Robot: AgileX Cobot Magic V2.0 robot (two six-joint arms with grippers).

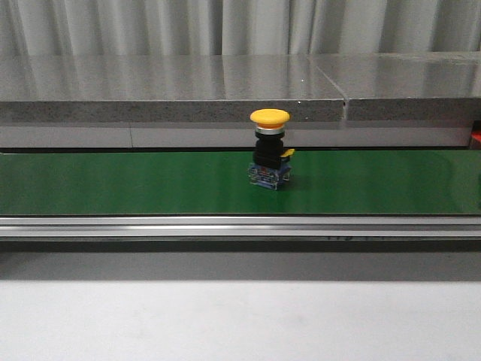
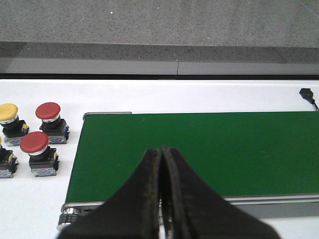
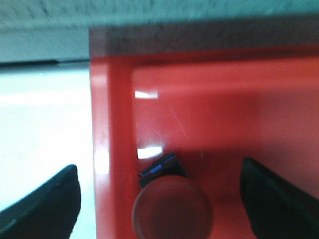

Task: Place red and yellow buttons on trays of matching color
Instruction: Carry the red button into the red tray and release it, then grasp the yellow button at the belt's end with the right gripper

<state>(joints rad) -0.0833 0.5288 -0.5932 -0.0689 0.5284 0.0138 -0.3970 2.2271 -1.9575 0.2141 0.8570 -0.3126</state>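
Nearest the right wrist camera, a red button [image 3: 172, 211] stands inside the red tray [image 3: 239, 114], close to one of its side walls, and the right gripper [image 3: 159, 199] hangs over it with its fingers [image 3: 45, 206] spread wide on either side, touching nothing. On the green conveyor belt [image 1: 135, 180] one yellow button [image 1: 270, 149] stands upright near the middle, clear of both long edges. Off the belt's end, on the white worktop [image 2: 50, 209], two red buttons [image 2: 48, 122] and two more yellow ones [image 2: 11, 119] wait in a cluster, while the left gripper [image 2: 160, 199] hovers with its fingers pressed together, empty.
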